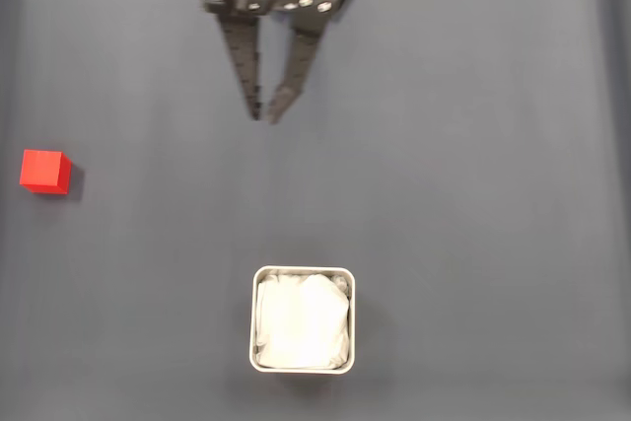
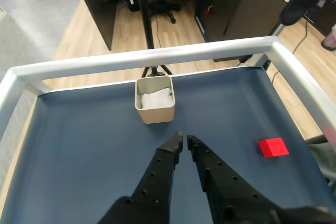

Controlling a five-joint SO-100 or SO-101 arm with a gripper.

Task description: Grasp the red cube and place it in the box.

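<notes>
Risked, by judgement, a clumsy approach: claw [image 1: 264, 115] nearly closed with tips almost meeting, holding nothing, so likely to shove the red cube [image 1: 44, 172] aside unless spread wide before descending. Lay far at the left edge of the fixed view, well apart from the claw at top centre and from the box [image 1: 303, 318] at bottom centre. Looked bright red, plain-faced, sharp-edged, resting flat on the dark bench [image 1: 473, 194].

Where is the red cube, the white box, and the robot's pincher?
red cube [image 1: 43, 170], fixed view, top face.
box [image 2: 155, 114], wrist view, front wall.
gripper [image 1: 266, 115], fixed view, between its nearly touching fingertips.
</notes>
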